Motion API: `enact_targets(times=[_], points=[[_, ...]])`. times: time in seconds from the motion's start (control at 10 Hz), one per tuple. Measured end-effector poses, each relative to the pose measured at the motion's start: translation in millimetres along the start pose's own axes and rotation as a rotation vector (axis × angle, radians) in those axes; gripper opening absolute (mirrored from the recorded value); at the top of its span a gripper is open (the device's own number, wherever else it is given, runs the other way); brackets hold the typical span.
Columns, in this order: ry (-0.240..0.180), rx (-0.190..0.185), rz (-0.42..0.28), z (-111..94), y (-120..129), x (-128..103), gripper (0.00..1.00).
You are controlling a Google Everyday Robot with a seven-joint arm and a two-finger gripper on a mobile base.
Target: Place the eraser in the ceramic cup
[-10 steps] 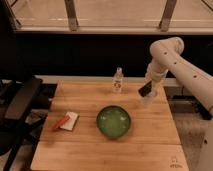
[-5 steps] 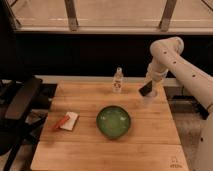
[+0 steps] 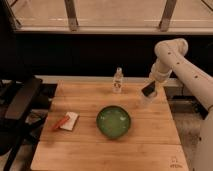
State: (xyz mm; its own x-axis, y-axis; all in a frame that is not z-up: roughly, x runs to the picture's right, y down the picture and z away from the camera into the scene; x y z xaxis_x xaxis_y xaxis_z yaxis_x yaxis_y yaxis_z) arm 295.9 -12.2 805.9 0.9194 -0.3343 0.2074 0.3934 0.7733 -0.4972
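My gripper (image 3: 149, 88) hangs over the right rear part of the wooden table (image 3: 150, 135), at the end of the white arm (image 3: 172, 55). It is opening to let go of the eraser (image 3: 148, 90), a small black block that sticks out below the fingers at a tilt. The ceramic cup (image 3: 145, 100) is a small pale cup standing on the table directly under the eraser. The eraser's lower end is just above the cup's rim; I cannot tell whether they touch.
A green bowl (image 3: 113, 121) sits in the middle of the table. A clear bottle (image 3: 118, 80) stands at the rear centre. A white pad with a red pen (image 3: 66, 121) lies at the left. A dark chair (image 3: 17, 107) stands left of the table.
The gripper has begun to let go of the eraser and has barely shifted, a touch lower over the cup. Nothing else has moved.
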Motion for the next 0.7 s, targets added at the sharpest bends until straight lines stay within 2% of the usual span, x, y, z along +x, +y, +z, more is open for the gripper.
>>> enact_targets(times=[0.5, 0.7], points=[[-0.025, 0.003, -0.009, 0.7, 4.1, -4.7, 0.8], [-0.018, 0.033, -0.023, -12.5, -1.0, -9.1, 0.8]])
